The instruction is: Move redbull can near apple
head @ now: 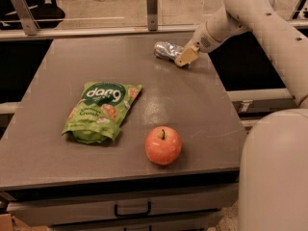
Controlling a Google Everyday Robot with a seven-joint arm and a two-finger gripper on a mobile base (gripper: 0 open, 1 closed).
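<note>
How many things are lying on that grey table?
3. A redbull can at the far right, with the robot's pincer at its right end; a green snack bag left of the middle; an apple near the front edge. Nothing seems hidden.
</note>
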